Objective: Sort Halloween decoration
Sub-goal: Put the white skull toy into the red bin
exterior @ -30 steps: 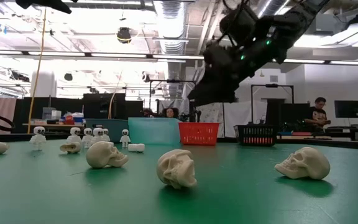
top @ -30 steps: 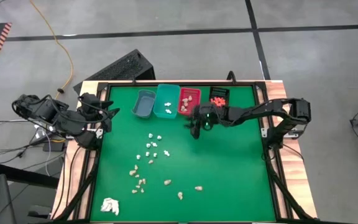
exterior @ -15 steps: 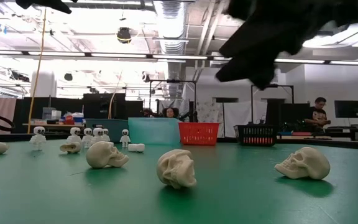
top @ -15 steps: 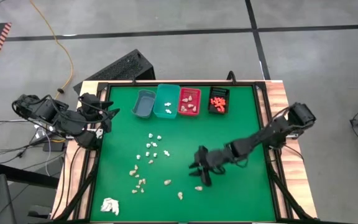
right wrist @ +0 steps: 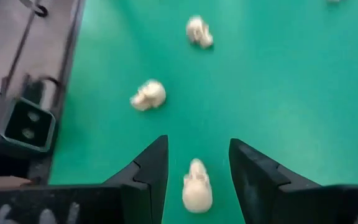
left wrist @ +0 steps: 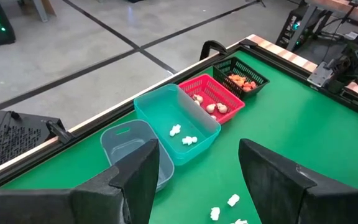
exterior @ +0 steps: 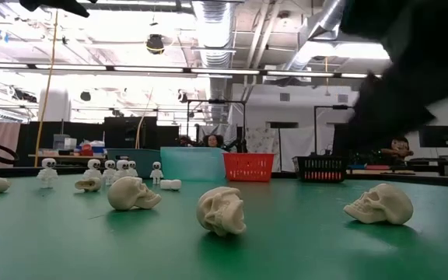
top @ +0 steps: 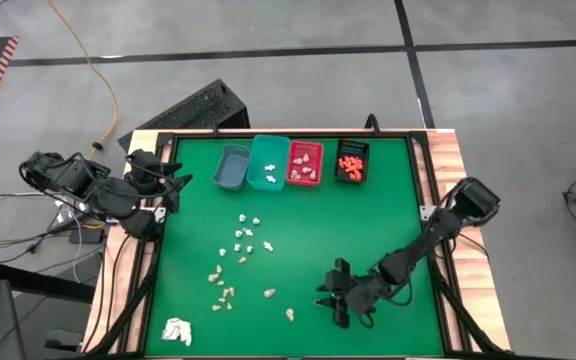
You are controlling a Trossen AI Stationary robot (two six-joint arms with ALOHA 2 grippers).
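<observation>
Tiny Halloween decorations lie on the green mat: white skeleton figures (top: 246, 236) mid-table and beige skulls (top: 224, 291) nearer the front. My right gripper (top: 330, 297) hovers low near the front right, open. Its fingers stand on either side of one beige skull (right wrist: 197, 186), which lies on the mat untouched. That skull (exterior: 379, 204) also shows in the low view under the dark blur of the right gripper (exterior: 399, 101). My left gripper (top: 173, 180) waits open at the table's far left edge, its fingers (left wrist: 135, 180) holding nothing.
Four small bins line the far edge: grey (top: 231, 166), teal (top: 268, 161), red (top: 305, 163) and black (top: 352, 160). A white papery wad (top: 177, 330) lies at the front left. Two more skulls (right wrist: 148, 95) (right wrist: 199, 31) lie beyond the right gripper.
My right gripper has swung from above the bins at the far edge toward the near edge and come down. It now stands low over a beige skull at the front right. The left arm kept still, and no piece has moved.
</observation>
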